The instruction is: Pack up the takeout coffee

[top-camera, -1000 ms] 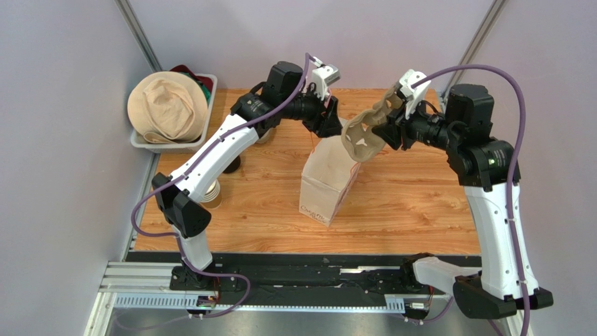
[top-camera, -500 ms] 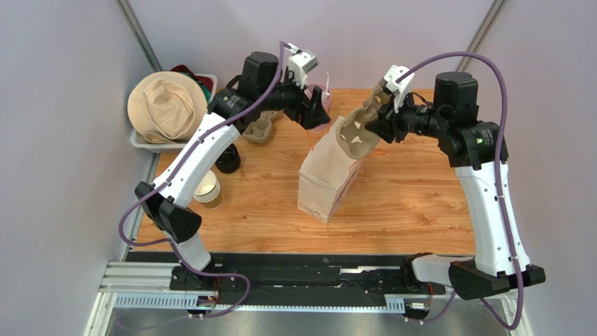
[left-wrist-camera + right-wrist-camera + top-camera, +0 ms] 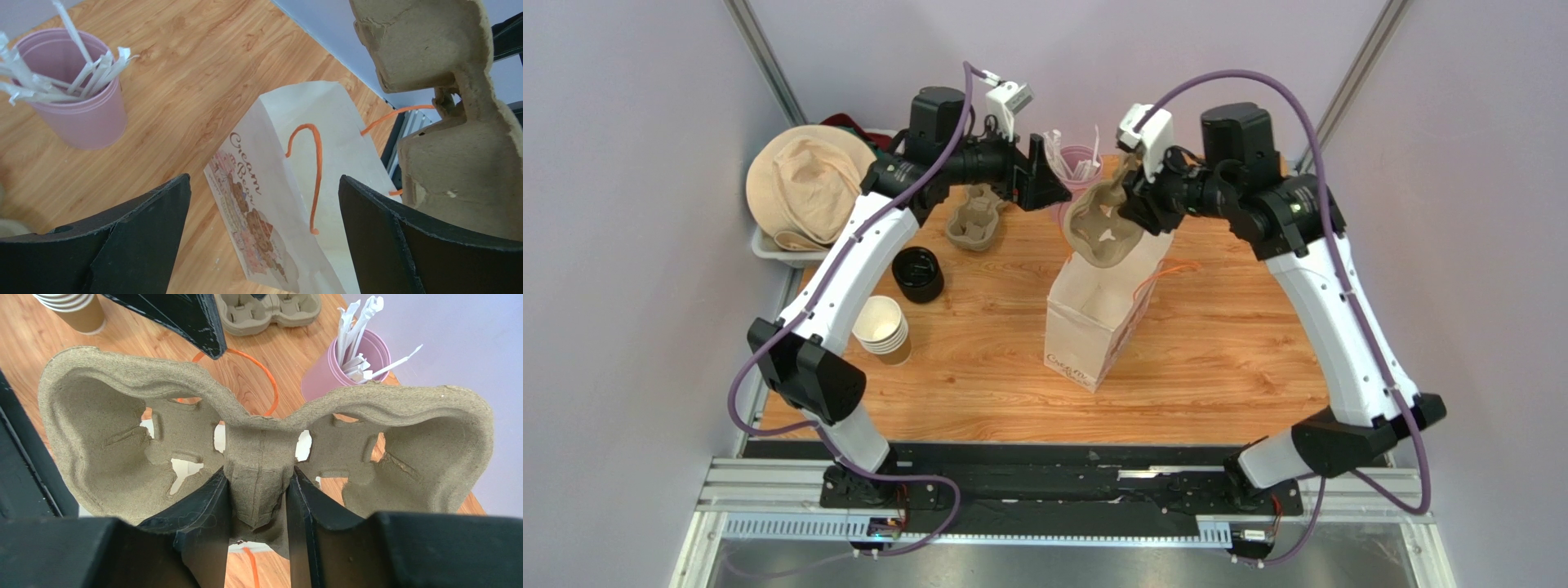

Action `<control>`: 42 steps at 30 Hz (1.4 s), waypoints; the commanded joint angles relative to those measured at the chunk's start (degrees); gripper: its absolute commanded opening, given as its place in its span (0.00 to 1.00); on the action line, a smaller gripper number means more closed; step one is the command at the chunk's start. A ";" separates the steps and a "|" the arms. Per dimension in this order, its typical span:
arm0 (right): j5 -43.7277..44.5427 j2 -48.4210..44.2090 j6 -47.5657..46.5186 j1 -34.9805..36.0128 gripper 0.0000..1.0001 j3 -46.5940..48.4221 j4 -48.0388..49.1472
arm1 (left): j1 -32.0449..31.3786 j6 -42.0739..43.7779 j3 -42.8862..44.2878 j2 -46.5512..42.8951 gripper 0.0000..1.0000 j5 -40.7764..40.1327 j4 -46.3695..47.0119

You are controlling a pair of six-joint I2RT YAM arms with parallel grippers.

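Both arms have swung toward the back of the bench (image 3: 1234, 349). The left pincer (image 3: 264, 190) has drawn away from the paper bag (image 3: 1093, 321) and stands wide apart near the pink cup of sticks (image 3: 80, 110). The right pincer (image 3: 258, 502) is clamped on the middle ridge of the pulp cup carrier (image 3: 1100, 227), holding it tilted over the bag's mouth, probably so it can slide in as a base. The takeout coffee cups stand stacked on the left of the table.

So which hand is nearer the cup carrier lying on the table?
Left. The left hand is open right of the table carrier; the right hand, gripping a second carrier, is farther right, above the paper bag.
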 commanded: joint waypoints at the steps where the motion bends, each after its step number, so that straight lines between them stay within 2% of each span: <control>1: 11.60 4.61 -0.20 3.19 0.32 5.64 -3.66 | 1.87 -2.13 -3.01 -5.86 0.99 1.93 5.51; 5: 16.02 6.91 -0.72 5.57 0.31 6.53 -8.32 | 1.88 -3.45 -6.88 -7.80 0.99 3.16 8.60; 9: 19.44 4.98 -2.74 8.73 0.33 2.49 -8.68 | 1.88 -4.68 -7.94 -7.98 0.99 4.56 10.00; 17: 19.54 3.66 -3.98 10.85 0.33 -1.29 -11.93 | 1.88 -6.79 -8.38 -7.89 0.99 6.50 12.38; 33: 21.38 3.83 -5.91 14.36 0.32 -6.30 -11.49 | 1.88 -7.85 -11.63 -7.98 0.98 6.41 14.75; 37: 21.39 3.74 -6.00 16.03 0.32 -6.92 -11.84 | 1.88 -8.37 -11.54 -7.28 0.94 6.59 14.93; 42: 23.50 4.54 -5.30 16.83 0.32 -8.76 -11.50 | 1.88 -8.90 -11.55 -6.75 0.82 6.77 15.19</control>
